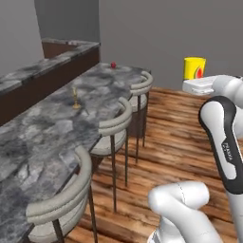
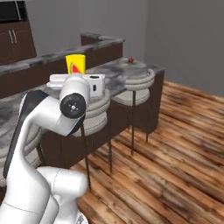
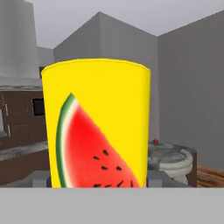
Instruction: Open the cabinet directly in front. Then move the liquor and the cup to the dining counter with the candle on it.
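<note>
Hand view first: the cup point(image 3: 98, 127) sits right up against the lens, a bright yellow cylinder widening slightly toward its rim, smooth and glossy, with a slice of watermelon printed on its side. The tool point(image 1: 195, 80) is clamped around it, jaws set fairly wide to take its girth, and in the left base view the cup point(image 1: 194, 68) stands upright above the white hand, carried in the air out over the wooden floor and well clear of the worktop point(image 1: 57, 123). That dining worktop is a long slab of grey-black marbled stone on a dark brown base, with grey round-backed stools point(image 1: 114, 126) tucked along its near edge. The candle point(image 1: 75, 98), a thin brass stick on a round foot, stands near the middle of the slab; a small red thing point(image 1: 113, 65) lies at the far end beyond it. I'd judge the cup light, rigid and rather slick, so a hold low on the wall, squeezing across the middle, looks sensible; being open-topped and thin-walled, it could probably tip or skate on polished stone if let go at a tilt. A bare patch of stone beside the candle would suit it.
</note>
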